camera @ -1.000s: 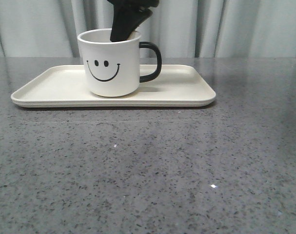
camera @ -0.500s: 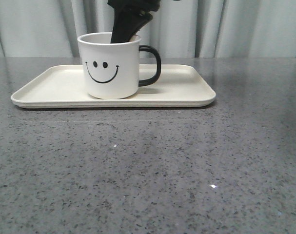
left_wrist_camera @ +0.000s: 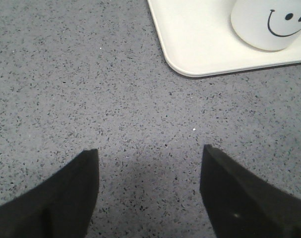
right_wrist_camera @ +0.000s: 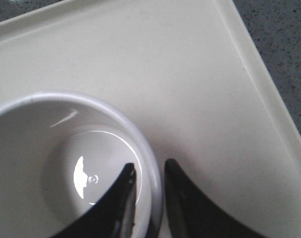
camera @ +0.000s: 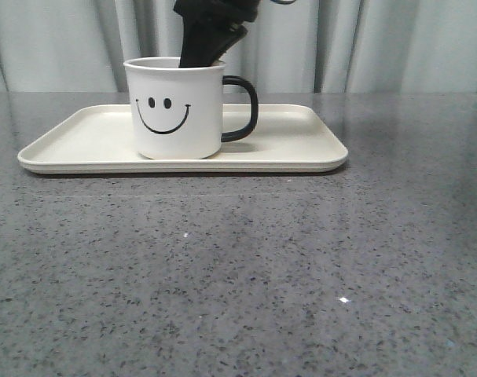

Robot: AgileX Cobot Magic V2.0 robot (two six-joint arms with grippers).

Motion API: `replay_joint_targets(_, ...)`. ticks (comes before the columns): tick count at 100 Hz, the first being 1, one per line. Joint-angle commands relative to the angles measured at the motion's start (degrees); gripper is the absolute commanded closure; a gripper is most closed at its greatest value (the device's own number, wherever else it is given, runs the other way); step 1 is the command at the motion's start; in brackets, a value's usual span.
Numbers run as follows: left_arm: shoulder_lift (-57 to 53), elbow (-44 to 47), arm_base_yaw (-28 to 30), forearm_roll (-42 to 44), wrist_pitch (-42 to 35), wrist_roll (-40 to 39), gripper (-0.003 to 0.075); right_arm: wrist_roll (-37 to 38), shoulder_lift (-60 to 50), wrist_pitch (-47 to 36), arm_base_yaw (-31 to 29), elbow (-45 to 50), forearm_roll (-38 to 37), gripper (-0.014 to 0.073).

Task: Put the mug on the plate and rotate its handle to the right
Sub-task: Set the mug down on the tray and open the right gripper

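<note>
The white mug (camera: 175,110) with the black smiley stands upright on the left half of the cream plate (camera: 301,141). Its black handle (camera: 250,106) points right. My right gripper (camera: 207,39) comes down from above and is shut on the mug's rim on the handle side. In the right wrist view one finger is inside the mug (right_wrist_camera: 66,163) and the other outside, with the gripper (right_wrist_camera: 149,171) astride the wall, over the plate (right_wrist_camera: 190,74). My left gripper (left_wrist_camera: 149,153) is open and empty over bare table, short of the plate's corner (left_wrist_camera: 200,44) and the mug (left_wrist_camera: 269,25).
The grey speckled table (camera: 238,275) stretches in front of the plate. Pale curtains (camera: 395,47) hang behind the table's far edge.
The mug has come down a little and now stands level on the plate. It has turned slightly, the smiley shifting left. My right gripper has kept hold of the rim.
</note>
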Motion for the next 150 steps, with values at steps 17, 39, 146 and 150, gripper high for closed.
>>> replay_joint_targets(17,-0.1,-1.51,0.02,-2.13,-3.29,-0.41,0.0292,2.5,-6.12,-2.73,-0.16,-1.27,1.19,0.0022)
replay_joint_targets(39,-0.1,-1.51,0.02,-2.22,-3.29,-0.41,0.0292,5.88,-11.51,-4.8,-1.41,-1.27,1.13,0.0011)
replay_joint_targets(146,-0.1,-1.51,0.02,-2.22,-2.03,-0.41,0.0292,17.92,-79.11,-29.55,-23.56,70.97,-10.28,0.0011)
replay_joint_targets(150,-0.1,-1.51,0.02,-2.25,-2.03,-0.41,0.0292,18.25,-81.24,-30.08,-24.11,74.34,-10.28,0.0011)
